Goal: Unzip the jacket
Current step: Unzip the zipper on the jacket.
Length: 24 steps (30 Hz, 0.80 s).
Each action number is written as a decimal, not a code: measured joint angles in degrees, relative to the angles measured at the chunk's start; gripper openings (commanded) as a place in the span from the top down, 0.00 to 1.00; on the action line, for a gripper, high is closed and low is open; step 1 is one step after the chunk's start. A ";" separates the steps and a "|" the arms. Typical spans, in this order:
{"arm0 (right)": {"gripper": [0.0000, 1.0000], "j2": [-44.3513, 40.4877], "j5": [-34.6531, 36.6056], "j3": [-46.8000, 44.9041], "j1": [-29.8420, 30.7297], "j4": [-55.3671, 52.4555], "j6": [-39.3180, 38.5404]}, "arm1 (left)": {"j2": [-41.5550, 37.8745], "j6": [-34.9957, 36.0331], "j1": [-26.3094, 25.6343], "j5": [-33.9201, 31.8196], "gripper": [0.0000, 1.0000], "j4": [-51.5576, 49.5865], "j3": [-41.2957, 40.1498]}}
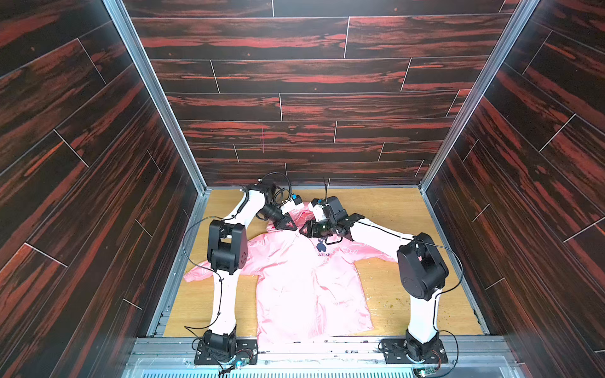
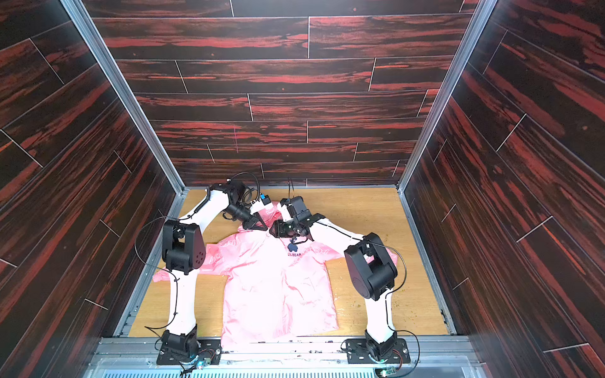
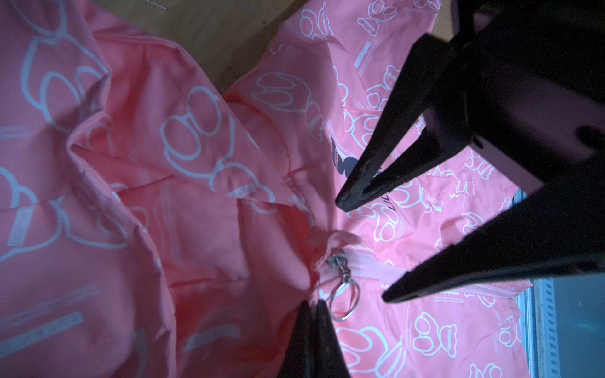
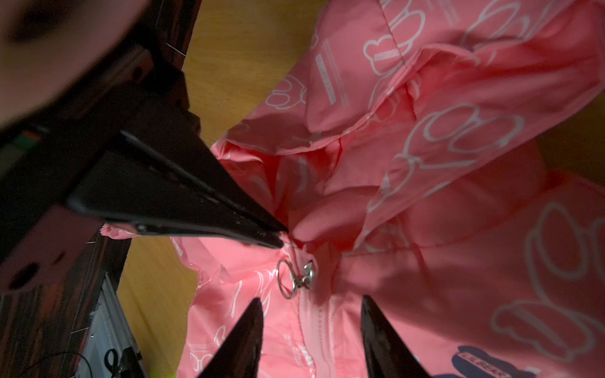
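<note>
The jacket (image 1: 304, 288) lay flat and front up on the wooden table (image 1: 393, 209). Its hem was at 6 o'clock, near the arm bases, and its hood was at 12 o'clock. The sleeves went out toward 9 and 3 o'clock, partly hidden by the arms. Further up the chest sat the dark logo (image 1: 322, 248), toward 1 o'clock from the middle. The zipper (image 4: 314, 327) looked closed up to the collar, so I judge that the unzipping had not begun. Just beyond the logo the right gripper (image 4: 311, 298) hovered with its jaws apart, one finger on each side of the zipper line, holding nothing. The pull ring (image 4: 286, 278) lay just ahead of it and was probably its target. Beside the ring the left gripper (image 3: 309, 306) was closed on a pinch of collar fabric, I think to steady the top for a pull toward 6 o'clock. Beyond both lay the crumpled hood (image 1: 302, 214).
</note>
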 measured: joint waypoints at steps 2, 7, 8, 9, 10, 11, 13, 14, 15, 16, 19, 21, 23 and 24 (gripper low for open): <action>0.57 0.00 0.20 0.11 0.35 -0.70 0.66 | 0.00 0.07 0.09 0.52 1.00 -0.11 -0.02; 0.61 0.15 0.37 1.86 1.25 -3.17 1.68 | 0.00 0.09 0.17 1.18 1.00 -0.42 -0.02; 0.59 0.20 0.55 2.40 1.44 -3.78 1.75 | 0.00 0.11 0.20 1.18 1.00 -0.48 -0.02; 0.59 0.20 0.72 2.64 1.57 -4.04 1.88 | 0.00 0.13 0.20 1.18 1.00 -0.52 -0.02; 0.58 0.20 0.85 2.82 1.70 -4.28 2.08 | 0.00 0.20 0.20 1.18 1.00 -0.55 -0.02; 0.58 0.20 1.09 2.84 1.84 -4.35 2.14 | 0.00 0.24 0.20 1.18 1.00 -0.59 -0.02; 0.57 0.20 1.49 2.84 1.99 -5.18 2.40 | 0.00 0.24 0.20 1.18 1.00 -0.74 -0.02; 0.57 0.20 1.66 2.91 2.08 -5.64 2.60 | 0.00 0.24 0.20 1.18 1.00 -0.79 -0.02; 0.58 0.20 1.75 3.10 2.14 -6.23 2.93 | 0.00 0.24 0.20 1.18 1.00 -0.83 -0.02; 0.58 0.20 1.90 3.37 2.21 -6.86 3.19 | 0.00 0.24 0.20 1.18 1.00 -0.90 -0.02; 0.60 0.20 2.32 4.26 2.62 -7.78 4.17 | 0.00 0.24 0.20 1.18 1.00 -0.94 -0.02; 0.62 0.20 2.58 4.61 2.93 -7.69 4.92 | 0.00 0.24 0.20 1.20 1.00 -0.94 -0.02; 0.64 0.20 2.58 4.72 3.10 -7.52 5.64 | 0.00 0.24 0.20 1.38 1.00 -0.94 -0.07; 0.65 0.20 2.54 4.72 3.17 -7.26 6.03 | 0.00 0.24 0.20 1.51 1.00 -0.98 -0.07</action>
